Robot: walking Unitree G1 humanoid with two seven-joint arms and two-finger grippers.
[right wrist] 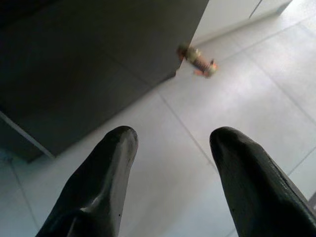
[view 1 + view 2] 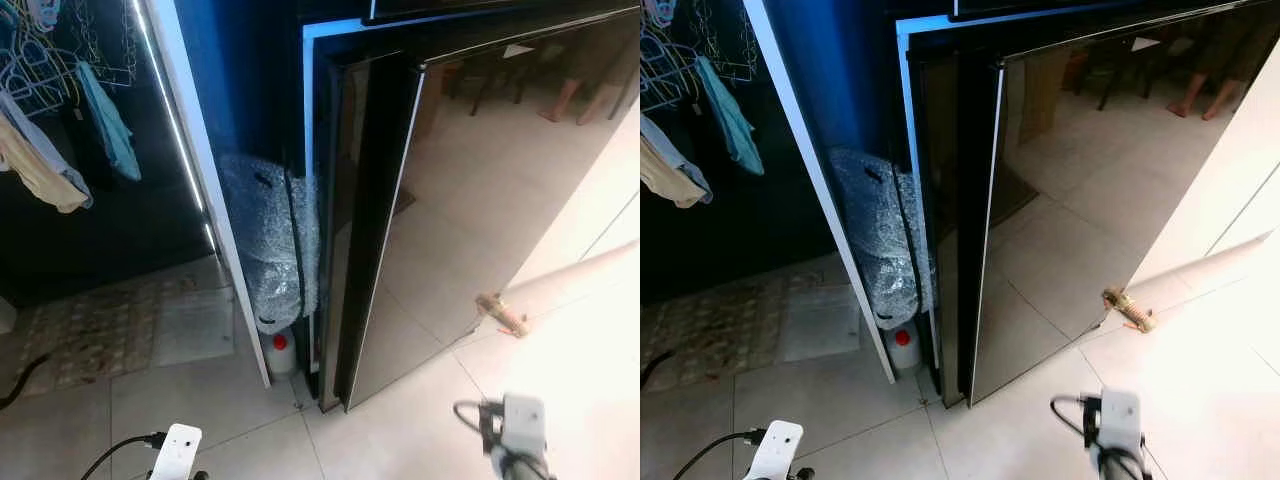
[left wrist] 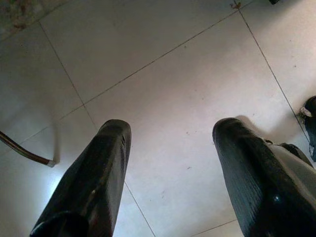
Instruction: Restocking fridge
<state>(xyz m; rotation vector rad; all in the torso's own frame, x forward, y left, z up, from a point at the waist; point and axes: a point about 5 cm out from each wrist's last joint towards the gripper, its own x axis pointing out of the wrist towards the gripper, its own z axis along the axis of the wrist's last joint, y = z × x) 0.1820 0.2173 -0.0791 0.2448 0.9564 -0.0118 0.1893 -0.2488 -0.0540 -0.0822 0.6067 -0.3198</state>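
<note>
Black glass is fronting the fridge [image 2: 470, 200], which is standing ajar and reflecting the pale tiled floor [image 2: 230, 410] in the left eye view. A bubble-wrapped bundle [image 2: 265, 240] is leaning just beside the fridge, with a red-capped bottle [image 2: 281, 352] sitting below it.

Right eye view: a small brush-like object [image 2: 1128, 308] is lying near the fridge's corner.

Left wrist view: the left gripper [image 3: 170, 143] is hanging spread over bare tile.

Right wrist view: the right gripper [image 1: 173, 148] is hanging spread, pointing toward the fridge's base.
</note>
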